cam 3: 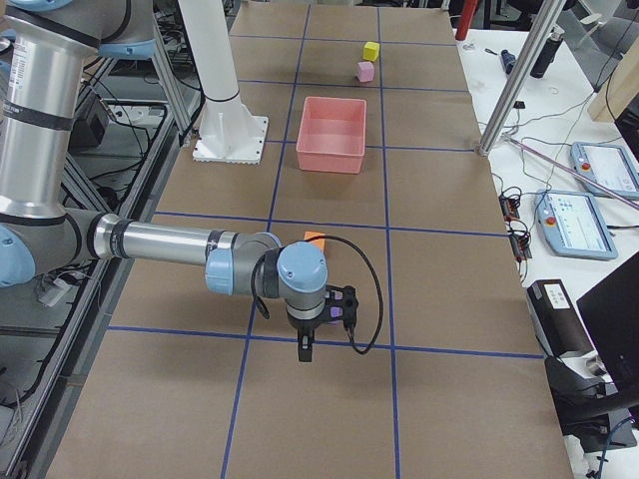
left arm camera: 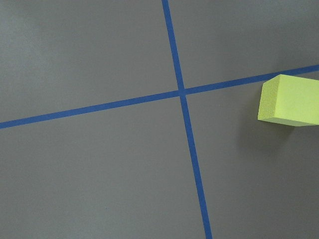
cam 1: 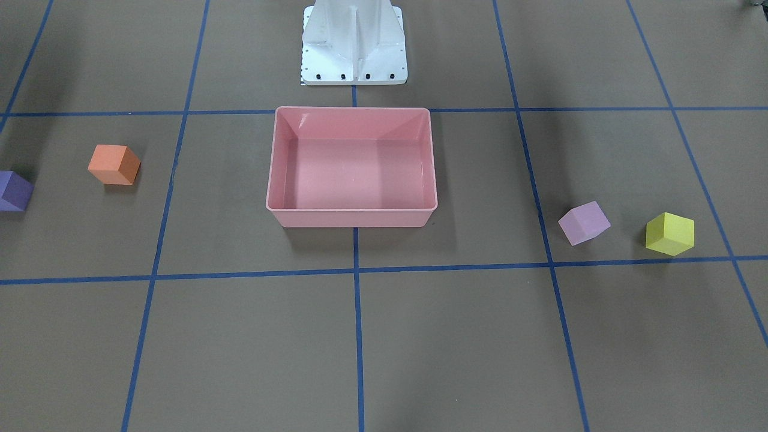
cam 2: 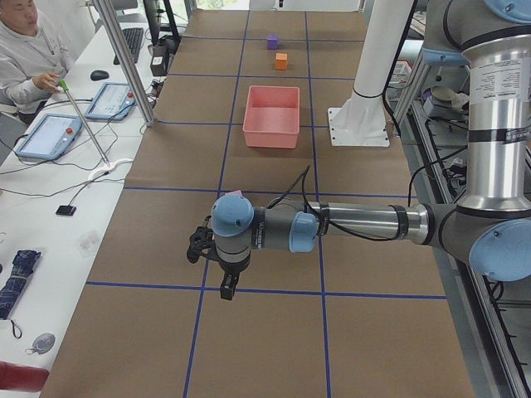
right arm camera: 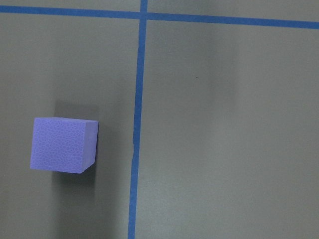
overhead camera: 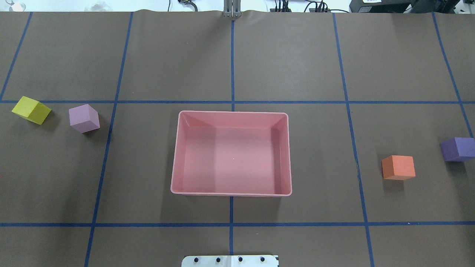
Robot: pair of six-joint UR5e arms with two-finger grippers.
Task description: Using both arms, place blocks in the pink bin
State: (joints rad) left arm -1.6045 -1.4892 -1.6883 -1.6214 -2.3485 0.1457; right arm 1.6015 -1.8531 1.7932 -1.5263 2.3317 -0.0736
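At the table's middle, pink bin (overhead camera: 232, 159): we saw it standing flat on the brown cover, one long side turned to the white base pedestal (cam 1: 354, 45), with a blue tape line (overhead camera: 232, 66) running up to it.
Yellow block (overhead camera: 31, 109): it lay on the table far out on the robot's left of the pink bin, outermost on that side. The left wrist view caught it at the frame's right edge.
Pale pink-lilac block (overhead camera: 84, 118): we found it between the yellow one and the pink bin, near the yellow one without touching it and well apart from the bin.
Orange block (overhead camera: 398, 167): it sat on the table on the robot's right of the pink bin, well apart from it.
Purple block (overhead camera: 458, 149): it sat beyond the orange one, farther from the pink bin, near its neighbour but not touching. The right wrist view looked straight down on it.
Left arm (cam 2: 365, 224): its forearm reached out level over the table on the left of the pink bin.
Left gripper (cam 2: 226, 286): it pointed down above the table, well apart from the pink bin. Only a side view showed it, and it stood wide open and held nothing.
Right arm (cam 3: 160, 242): its forearm reached out level on the right of the pink bin.
Right gripper (cam 3: 305, 349): it pointed down, well apart from the pink bin. Again it stood wide open and held nothing.
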